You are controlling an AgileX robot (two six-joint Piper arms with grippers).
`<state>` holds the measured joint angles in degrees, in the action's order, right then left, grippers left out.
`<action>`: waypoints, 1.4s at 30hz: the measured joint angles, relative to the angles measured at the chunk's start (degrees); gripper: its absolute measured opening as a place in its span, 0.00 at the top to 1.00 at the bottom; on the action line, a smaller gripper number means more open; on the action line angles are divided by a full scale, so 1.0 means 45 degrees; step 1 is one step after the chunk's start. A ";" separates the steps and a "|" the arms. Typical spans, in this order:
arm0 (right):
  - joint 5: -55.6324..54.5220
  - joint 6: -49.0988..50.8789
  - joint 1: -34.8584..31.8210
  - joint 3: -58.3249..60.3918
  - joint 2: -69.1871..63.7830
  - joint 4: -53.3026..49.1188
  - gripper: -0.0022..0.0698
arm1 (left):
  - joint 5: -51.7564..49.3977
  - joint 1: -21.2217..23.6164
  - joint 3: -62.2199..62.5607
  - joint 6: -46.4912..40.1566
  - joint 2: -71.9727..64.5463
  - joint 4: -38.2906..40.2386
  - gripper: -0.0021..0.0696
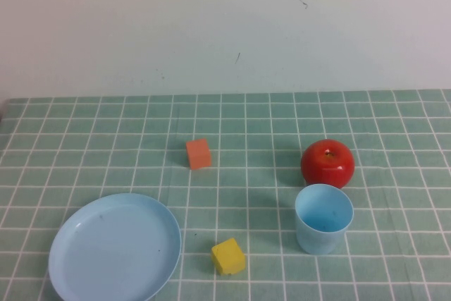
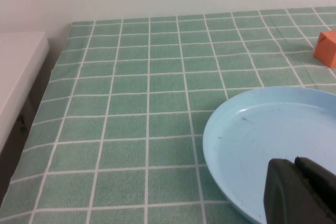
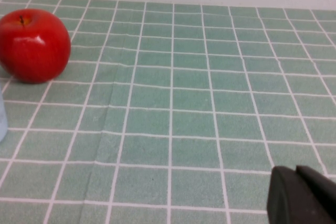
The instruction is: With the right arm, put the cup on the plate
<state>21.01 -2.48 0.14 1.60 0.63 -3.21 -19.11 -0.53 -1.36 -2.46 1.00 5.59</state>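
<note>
Green checked cloth (image 1: 246, 174) under white wall (image 1: 211, 19); left gripper (image 2: 300, 192) above plate (image 2: 252, 135), right gripper (image 3: 302, 195) low over cloth, jaws closed.

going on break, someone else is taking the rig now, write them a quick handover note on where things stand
Left gripper: only a sliver shows in its wrist view, above the near rim of the plate, holding nothing visible.
Right gripper: only a sliver shows in its wrist view, over bare tablecloth to the right of the apple, holding nothing visible.
Cup: upright on the table, right side, just in front of the apple.
Plate: front left, nothing on it.
Orange block and yellow block lie between them.
Done: nothing yet.
Left: right arm grasps the cup, carries it onto the plate.
</note>
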 joint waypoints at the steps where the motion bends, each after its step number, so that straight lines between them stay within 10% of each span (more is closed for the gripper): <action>1: 0.0000 0.0000 0.0000 0.0000 0.0000 0.0000 0.97 | 0.0000 0.0000 0.0000 0.0000 0.0000 0.0000 0.98; 42: 0.0000 0.0000 0.0000 0.0000 0.0000 -0.0735 0.97 | 0.0000 0.0000 0.0000 0.0046 0.0000 0.0000 0.97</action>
<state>21.01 -2.48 0.14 1.60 0.63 -6.52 -19.11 -0.53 -1.36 -2.26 1.00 5.59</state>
